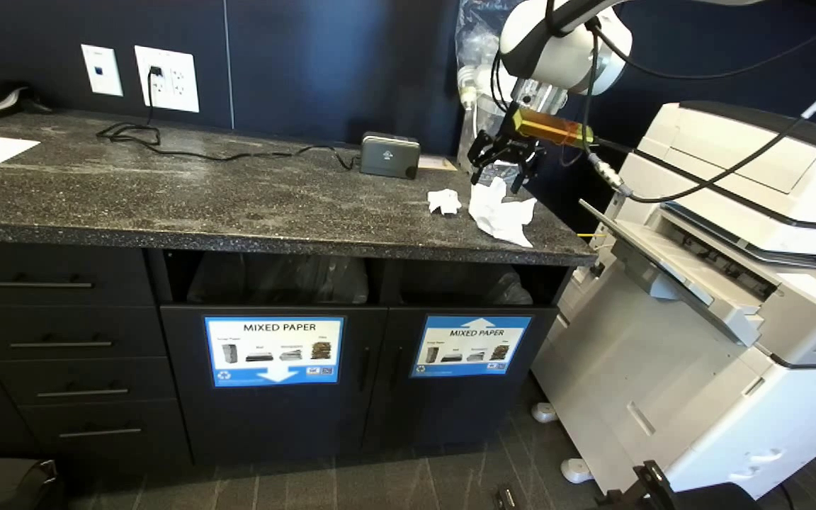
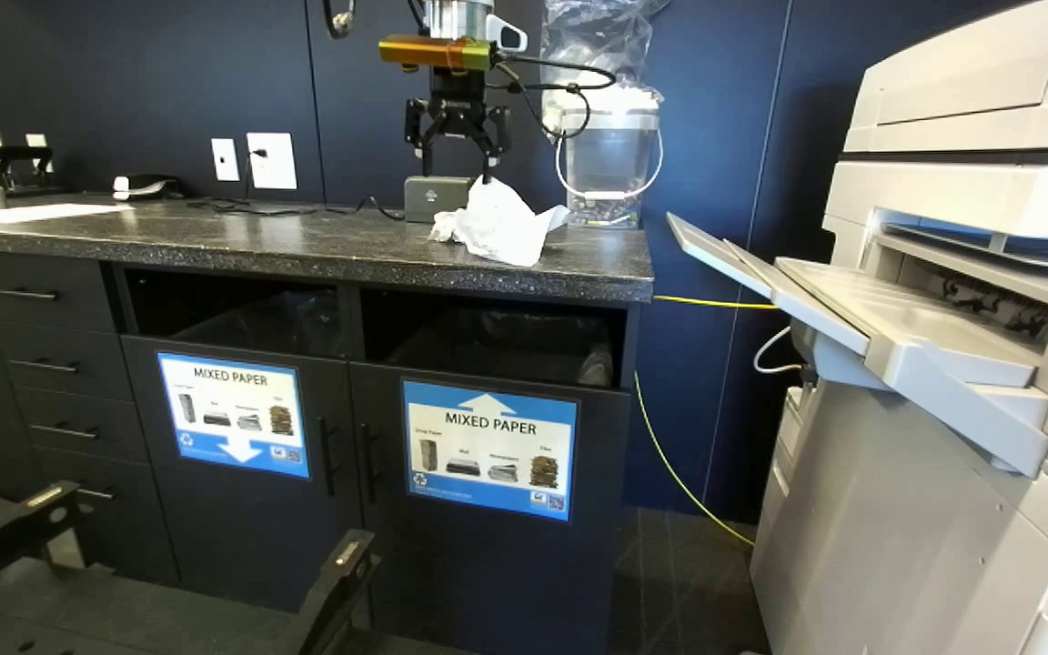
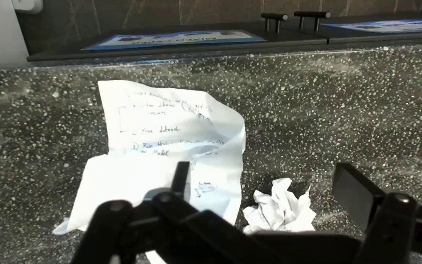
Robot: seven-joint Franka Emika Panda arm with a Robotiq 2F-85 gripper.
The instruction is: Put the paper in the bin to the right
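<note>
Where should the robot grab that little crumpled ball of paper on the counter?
Probably around the middle of the paper ball, from above: it is a compact, ridged lump resting on the counter. The open gripper could straddle it, a jaw each side, though the larger creased sheet lies close by, leaving little room there.

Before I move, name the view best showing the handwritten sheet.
The wrist view: from above, the handwritten sheet shows some legible words, though the hand covers part. Both exterior views show it crumpled, no writing readable.
</note>
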